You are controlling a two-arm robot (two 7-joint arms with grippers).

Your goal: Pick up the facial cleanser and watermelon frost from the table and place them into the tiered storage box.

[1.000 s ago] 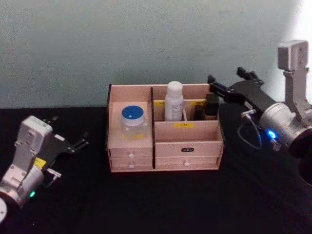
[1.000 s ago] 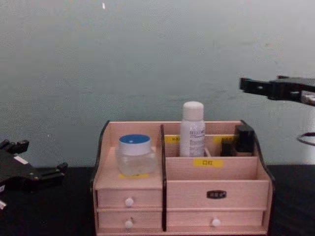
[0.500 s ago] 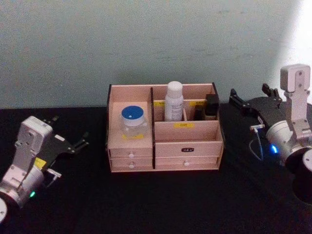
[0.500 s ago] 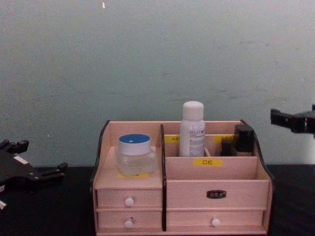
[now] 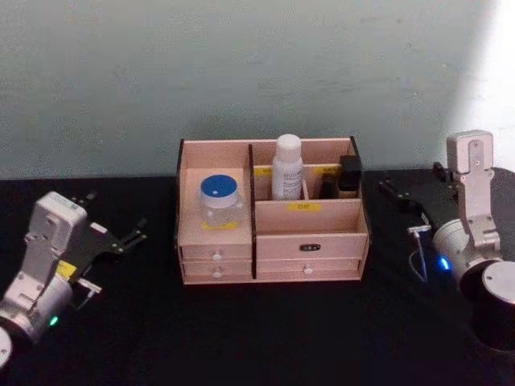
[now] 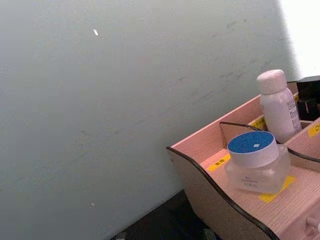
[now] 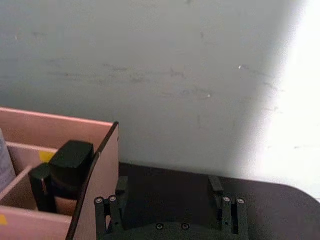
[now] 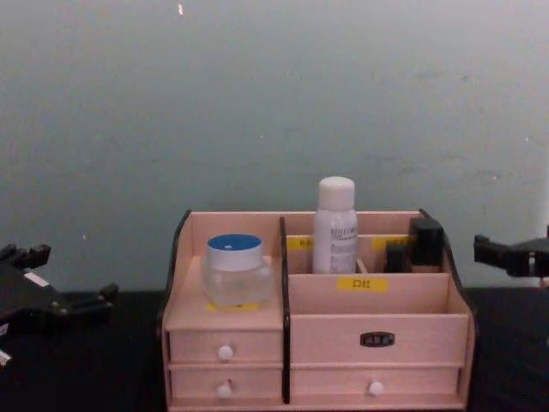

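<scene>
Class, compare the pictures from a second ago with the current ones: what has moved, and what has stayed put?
The right hand, open and empty, drew back from beside the tiered storage box and dropped lower. The facial cleanser, the watermelon frost and the left hand kept their places.

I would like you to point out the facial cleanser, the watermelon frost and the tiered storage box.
facial cleanser [image 8: 335, 239]: chest view, on the bottle's printed front.
watermelon frost [image 5: 219, 188]: head view, on the blue lid.
tiered storage box [image 8: 377, 327]: chest view, on the front panel right of the dark divider.
</scene>
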